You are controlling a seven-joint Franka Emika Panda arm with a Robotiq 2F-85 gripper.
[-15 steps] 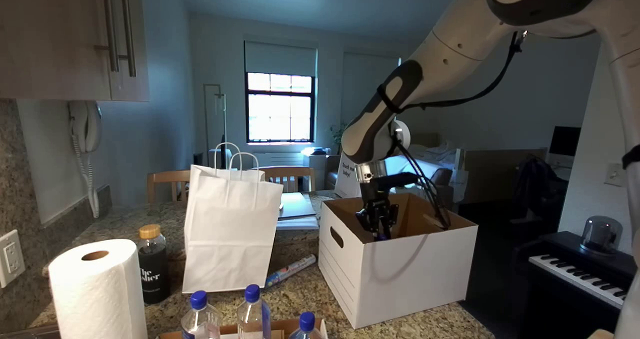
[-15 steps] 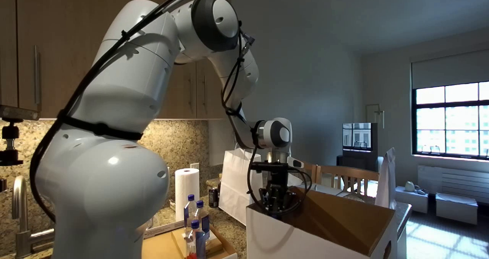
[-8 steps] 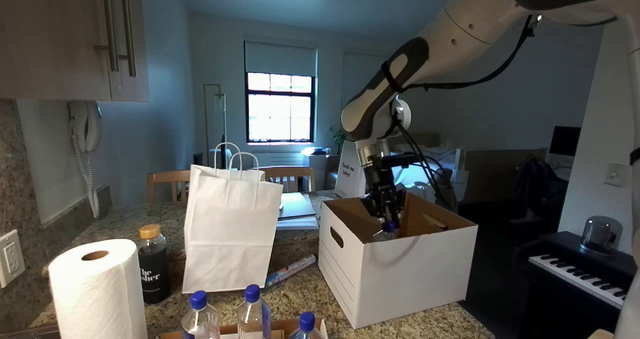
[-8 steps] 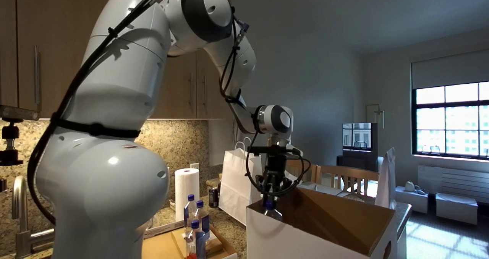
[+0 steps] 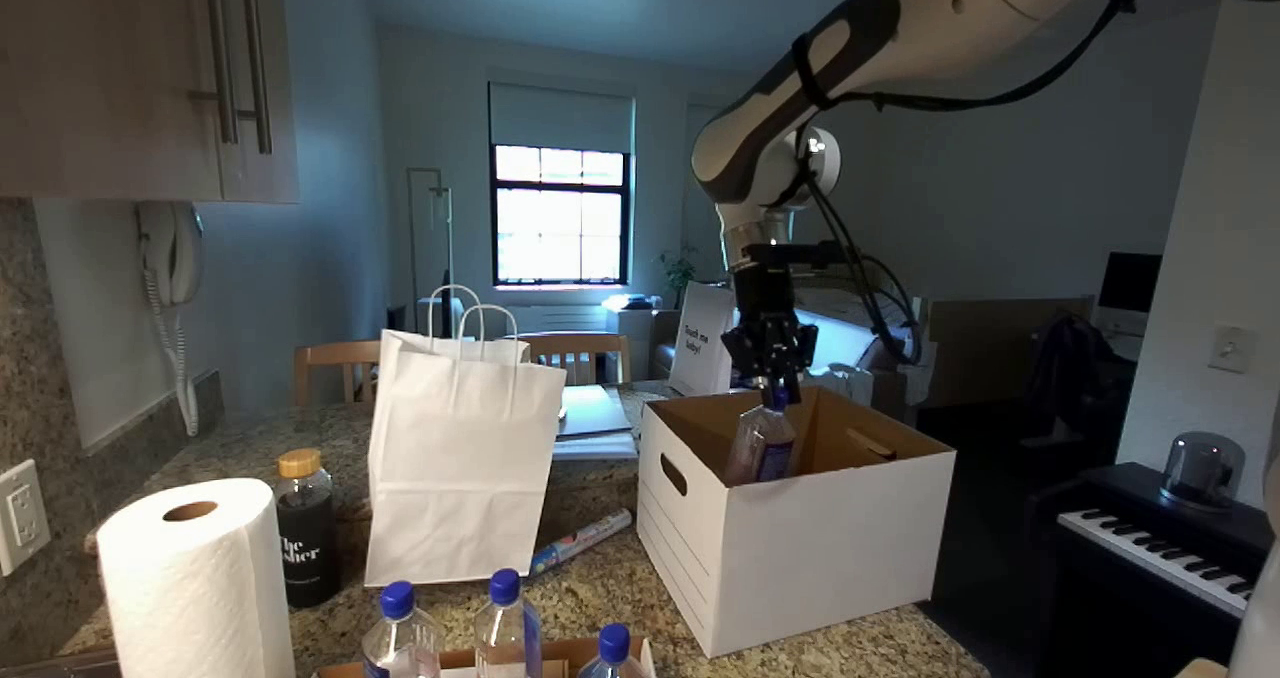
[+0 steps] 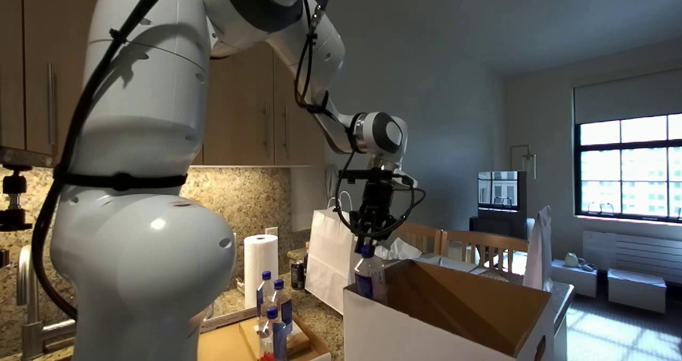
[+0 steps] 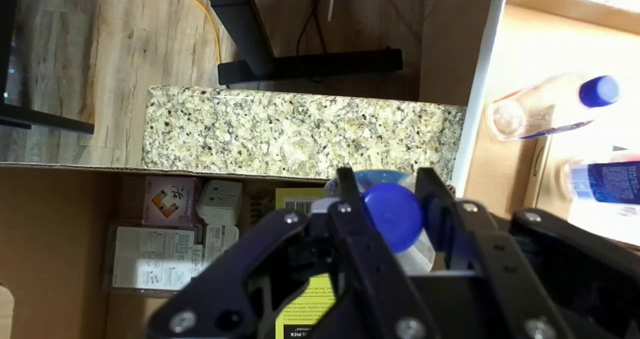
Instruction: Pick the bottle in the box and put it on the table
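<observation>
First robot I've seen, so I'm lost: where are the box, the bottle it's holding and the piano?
Box (image 5: pixel 830 558): in an exterior view, on its white outer wall.
Bottle (image 7: pixel 392 217): in the wrist view, on its blue cap.
Piano (image 5: pixel 1155 561): in an exterior view, on its white keys.

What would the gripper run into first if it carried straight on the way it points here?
The bottle, gripped by its blue cap, is directly in line. Beyond that, pointing roughly down, the gripper would probably head into the box, perhaps toward the yellow item, or catch the rim; depth is unclear.
</observation>
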